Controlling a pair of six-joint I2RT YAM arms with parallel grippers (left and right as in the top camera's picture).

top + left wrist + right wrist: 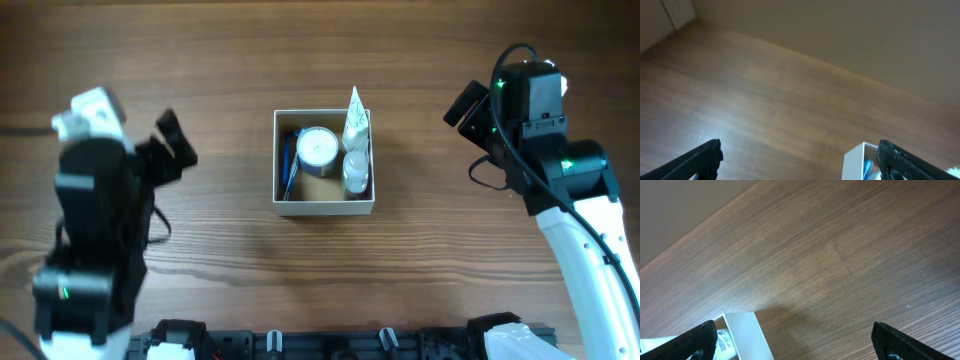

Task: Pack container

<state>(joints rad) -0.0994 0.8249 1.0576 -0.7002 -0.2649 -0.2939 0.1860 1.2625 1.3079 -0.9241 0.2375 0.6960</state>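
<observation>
**Overhead.** Four toiletries are filling the container (pixel 277 165). A white-lidded blue jar (pixel 317 148) is sitting near the middle. A white tube (pixel 355 115) is leaning in the far right corner, and a small clear bottle (pixel 356 172) is standing just in front of it. A slim blue item (pixel 289 165) is lying along the left wall, and I cannot tell what it is. Only bare wood is lying between the box and each of my arms. The brown, grained table (pixel 320 50) is spreading out on every side. The container is sitting at the table's middle, between my tools. My left gripper (pixel 176 140) is hanging well apart on its left and my right gripper (pixel 468 115) well apart on its right.

**Left wrist.** My black fingers (pixel 700 160) are showing at the lower corners, spread wide with nothing between them. A white corner of the container (pixel 855 157) is peeking in low on the right, near the right-hand finger, with a bit of blue showing inside. The wood is looking blurred here. A plain beige wall (pixel 865 30) is rising behind it, with a pale panel (pixel 675 12) at the top left.

**Right wrist.** My fingers (pixel 910 342) are again sitting wide apart and holding nothing. The container's white corner (pixel 747 330) is showing low on the left, just beside the left-hand finger, with a printed white item inside it. Grained wood is filling the rest, and a grey wall (pixel 680 210) is crossing the upper left.
</observation>
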